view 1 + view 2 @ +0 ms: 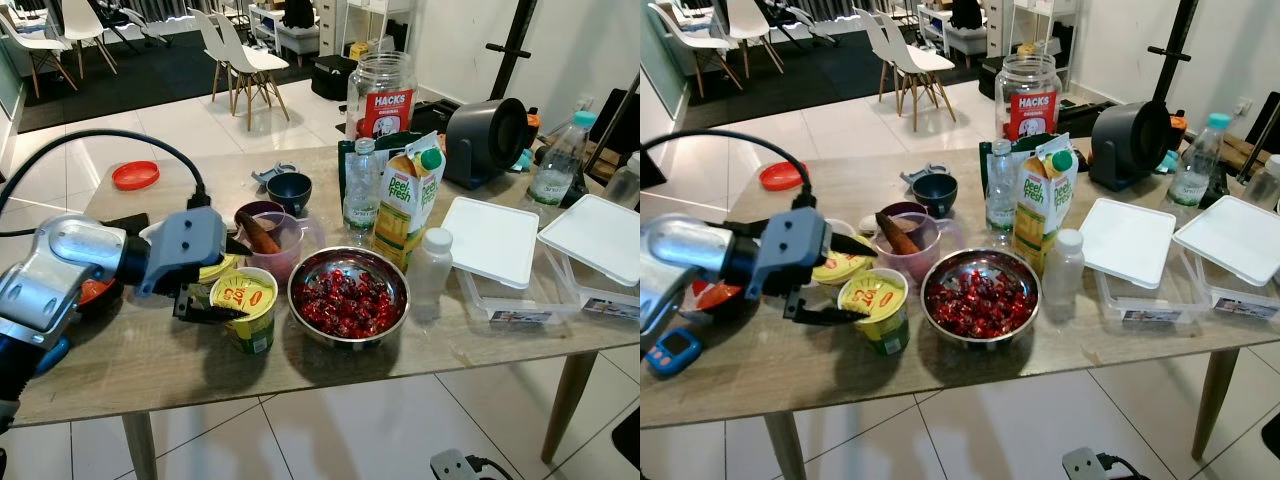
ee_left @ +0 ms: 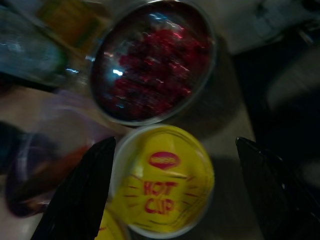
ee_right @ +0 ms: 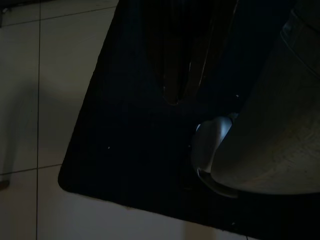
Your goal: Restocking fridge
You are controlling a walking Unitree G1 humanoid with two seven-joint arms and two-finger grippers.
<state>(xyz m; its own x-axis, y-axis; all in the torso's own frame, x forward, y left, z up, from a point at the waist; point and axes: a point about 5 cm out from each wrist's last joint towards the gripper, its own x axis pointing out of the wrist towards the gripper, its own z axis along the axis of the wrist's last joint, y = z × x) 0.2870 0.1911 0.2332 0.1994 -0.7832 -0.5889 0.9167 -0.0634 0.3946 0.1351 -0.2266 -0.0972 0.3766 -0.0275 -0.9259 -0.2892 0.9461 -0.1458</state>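
Note:
A yellow-lidded Hot Cup noodle cup (image 1: 245, 308) stands near the front left of the wooden table (image 1: 150, 360). My left gripper (image 1: 245, 282) is open at the cup's top, with one black finger (image 2: 80, 195) on each side of it. In the left wrist view the cup (image 2: 165, 185) sits between the fingers without being clamped. A second yellow-lidded cup (image 1: 215, 268) sits just behind, partly hidden by the gripper. A steel bowl of red-wrapped sweets (image 1: 348, 297) is to the right of the cup. My right arm hangs idle over a dark mat (image 3: 125, 150).
Behind the cups are a pink tub (image 1: 285, 240), a dark bowl (image 1: 289, 190), a water bottle (image 1: 360, 185), a juice carton (image 1: 410, 200) and a Hacks jar (image 1: 382, 95). A small white bottle (image 1: 432, 268) and two white-lidded boxes (image 1: 490, 240) sit to the right. White chairs (image 1: 245, 55) stand beyond.

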